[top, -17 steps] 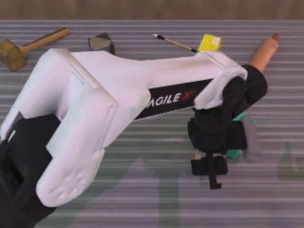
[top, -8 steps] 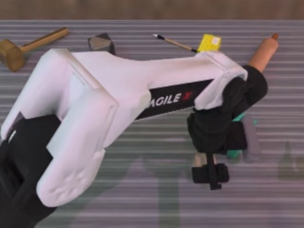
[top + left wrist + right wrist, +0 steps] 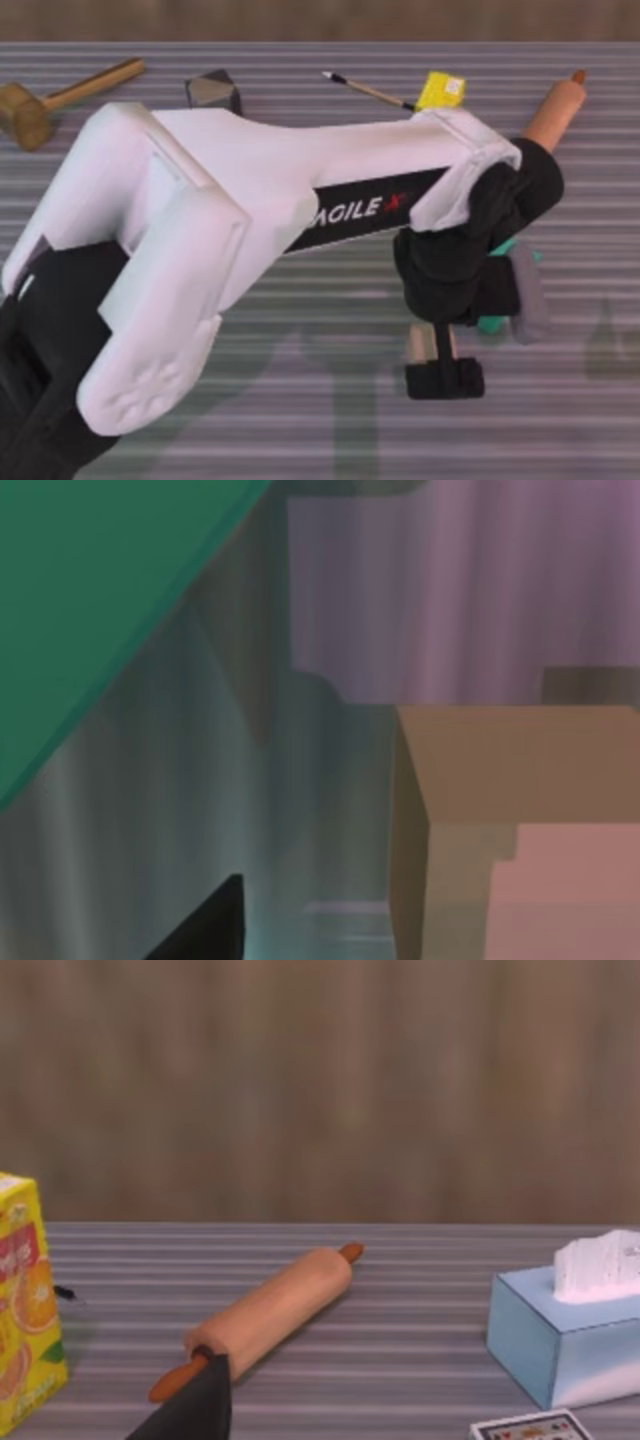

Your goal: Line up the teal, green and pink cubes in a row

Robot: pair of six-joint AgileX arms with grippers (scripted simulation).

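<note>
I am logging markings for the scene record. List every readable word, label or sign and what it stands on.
"AGILE X": black band on the left arm, top view.
Yellow juice carton: orange pictures and a red label, text too blurred to read.
Card box: printed pattern, no legible text.

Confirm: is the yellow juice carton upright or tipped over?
Upright. In the right wrist view the yellow juice carton stands tall on the table, its printed face vertical.

Left arm (image 3: 250,230) stretched across table toward right side, wrist pointing down; right arm unseen
</note>
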